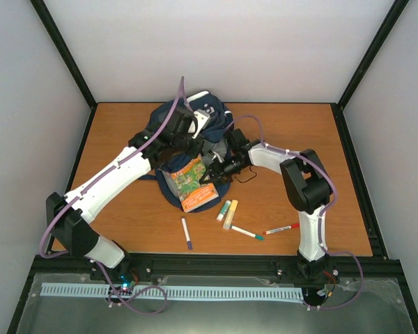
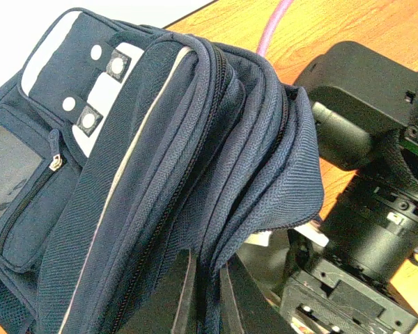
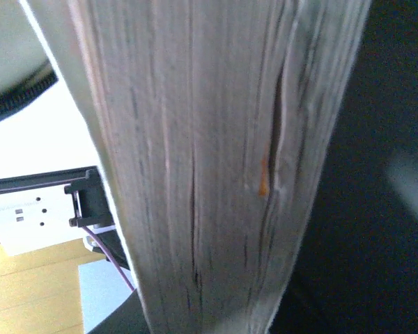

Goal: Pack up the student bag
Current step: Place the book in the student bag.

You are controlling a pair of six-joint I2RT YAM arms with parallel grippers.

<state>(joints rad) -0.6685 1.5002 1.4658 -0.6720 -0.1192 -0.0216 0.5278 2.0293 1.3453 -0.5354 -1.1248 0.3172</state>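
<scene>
On the orange-brown wooden tabletop [image 1: 125, 132], the large navy-blue fabric student bag [image 2: 160, 174] with thin white stripes lay at the far middle. A thick book [image 1: 190, 179] with a green-and-orange cover leaned at its mouth. My left gripper [image 2: 207, 303] was pinched narrow on the bag's open edge. My right gripper [image 1: 219, 169] sat against the book, but I couldn't tell its grip. A purple-tipped marker pen [image 1: 187, 233] lay nearer.
</scene>
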